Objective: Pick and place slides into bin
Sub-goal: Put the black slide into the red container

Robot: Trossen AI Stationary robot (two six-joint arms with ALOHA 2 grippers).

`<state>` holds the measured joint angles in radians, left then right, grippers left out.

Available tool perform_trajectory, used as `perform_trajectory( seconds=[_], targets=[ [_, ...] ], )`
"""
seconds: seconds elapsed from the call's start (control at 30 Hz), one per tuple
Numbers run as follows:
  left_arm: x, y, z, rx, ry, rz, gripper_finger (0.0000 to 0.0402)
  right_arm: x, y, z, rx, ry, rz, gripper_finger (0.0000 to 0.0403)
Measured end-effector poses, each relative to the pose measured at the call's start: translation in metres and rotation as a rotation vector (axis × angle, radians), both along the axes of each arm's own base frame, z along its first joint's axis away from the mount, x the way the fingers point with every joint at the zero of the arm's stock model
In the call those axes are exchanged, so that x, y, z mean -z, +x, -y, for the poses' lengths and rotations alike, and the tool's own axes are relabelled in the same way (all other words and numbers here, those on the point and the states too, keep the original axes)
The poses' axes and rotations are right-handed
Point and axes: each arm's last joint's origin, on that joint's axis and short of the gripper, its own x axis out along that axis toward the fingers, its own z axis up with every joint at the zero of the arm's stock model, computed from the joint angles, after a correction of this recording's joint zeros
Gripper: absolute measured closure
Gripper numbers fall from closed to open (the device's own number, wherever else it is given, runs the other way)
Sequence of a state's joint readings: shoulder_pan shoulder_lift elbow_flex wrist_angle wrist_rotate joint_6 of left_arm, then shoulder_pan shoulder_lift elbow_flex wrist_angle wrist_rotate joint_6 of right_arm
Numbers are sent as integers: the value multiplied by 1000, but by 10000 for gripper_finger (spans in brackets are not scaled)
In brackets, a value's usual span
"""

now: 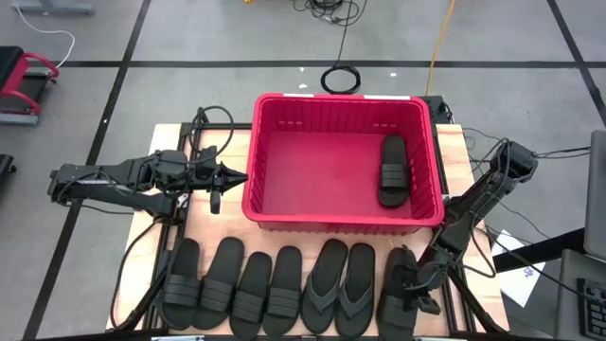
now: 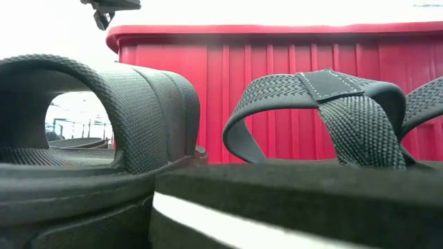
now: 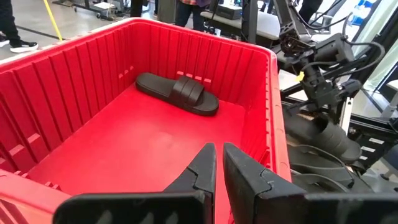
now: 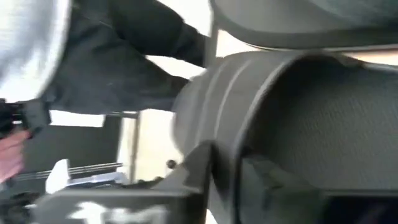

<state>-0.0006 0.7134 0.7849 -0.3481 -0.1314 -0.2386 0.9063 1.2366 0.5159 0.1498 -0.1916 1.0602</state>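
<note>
The red bin (image 1: pixel 343 156) stands mid-table with one black slide (image 1: pixel 393 170) lying flat on its floor by the right wall, also seen in the left wrist view (image 3: pixel 180 93). Several more slides lie side by side along the near edge (image 1: pixel 265 289), two of them thong flip-flops (image 1: pixel 343 284). My right gripper (image 1: pixel 414 287) is down on the rightmost slide (image 1: pixel 400 270) and shut on it. Beside the bin's left wall hovers my left gripper (image 1: pixel 216 182), shut and holding nothing, its fingers (image 3: pixel 205 171) pointing over the rim into the bin. My right gripper has the rightmost slide's wide strap (image 4: pixel 233 112) between its two fingers, at the strap's edge; one finger (image 4: pixel 199 171) is outside the strap, the other (image 4: pixel 264 183) under its arch. It slants down from the table's right. The slide lies in the row.
The bin's floor is bare apart from the one slide. Cables and frame rails run along the table's left and right sides (image 1: pixel 189 142). Papers (image 1: pixel 521 275) lie right of the table. A person in dark trousers (image 4: pixel 124 68) stands beyond the right gripper.
</note>
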Motion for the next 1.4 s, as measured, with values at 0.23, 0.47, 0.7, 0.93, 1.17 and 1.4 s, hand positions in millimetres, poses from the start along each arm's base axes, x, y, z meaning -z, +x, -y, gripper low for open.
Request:
perform_trajectory(
  seconds=[0.23,0.47,0.7,0.93,1.17,1.4],
  targets=[
    [0,0,0,0,0,0,376,-29,5,-14,-134,283,115,395],
    [0,0,0,0,-1,0,376,-79,17,-31,-253,332,206,398],
    [0,0,0,1,3,0,376,-153,27,-29,-398,117,241,399],
    [-1,0,0,2,8,11,376,-229,35,23,-319,-168,302,398],
    [-1,0,0,2,8,10,376,-286,26,97,-25,-684,419,399],
    [-1,0,0,21,74,-2,376,-310,4,164,350,-1107,340,399]
  ],
)
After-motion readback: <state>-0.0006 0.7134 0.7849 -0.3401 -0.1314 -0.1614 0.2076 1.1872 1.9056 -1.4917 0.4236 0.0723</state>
